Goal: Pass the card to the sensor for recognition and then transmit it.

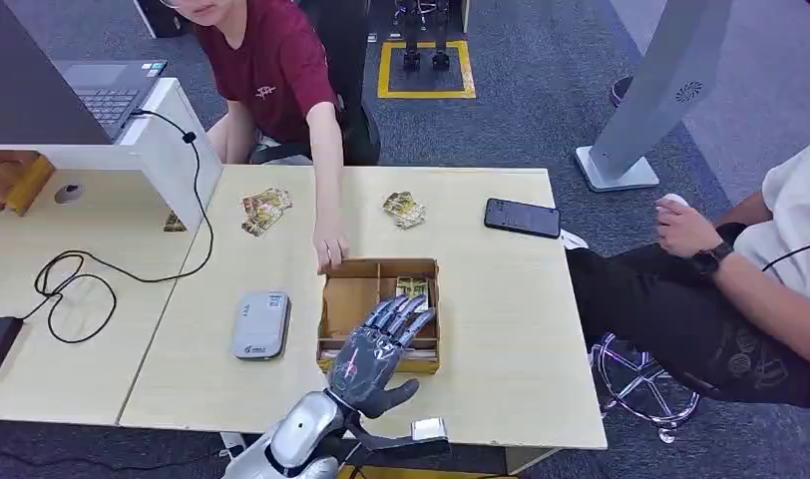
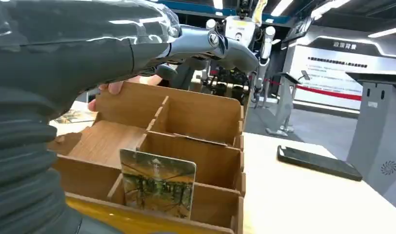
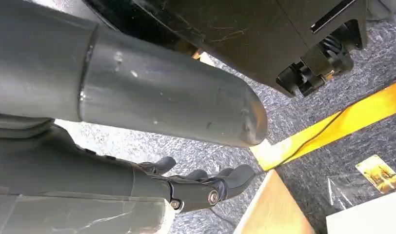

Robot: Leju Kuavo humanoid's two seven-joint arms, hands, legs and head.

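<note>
The left hand [image 1: 383, 344] hovers over the box [image 1: 379, 311] on the surface [image 1: 501, 349], fingers spread and reaching toward the far right compartment, holding nothing. In the left wrist view a card [image 2: 158, 183] stands nearly upright on edge in the compartment nearest the camera, leaning against a divider, picture side out. From the head view a card [image 1: 411, 286] also shows in the far right compartment just beyond the fingertips; whether it is the same one I cannot tell.

The card looks thin, light and fairly stiff, with a glossy face that is likely slippery. The best hold is probably a pinch across the free upper edge, thumb on one face and a finger on the other, since the lower part sits down between the walls. Too hard a squeeze could bend it; too light a one could let it slide out.

The head view gives the layout: a grey sensor [image 1: 260, 324] lying left of the box, a phone [image 1: 522, 218] well apart at the far right, loose cards [image 1: 265, 210] farther back, and a person's hand [image 1: 330, 246] on the box's far wall. The left wrist view gives the card's tilt and the dividers' height. The right wrist view shows the right hand [image 3: 201, 187] hanging by the floor, fingers open and nearly straight, empty.
</note>
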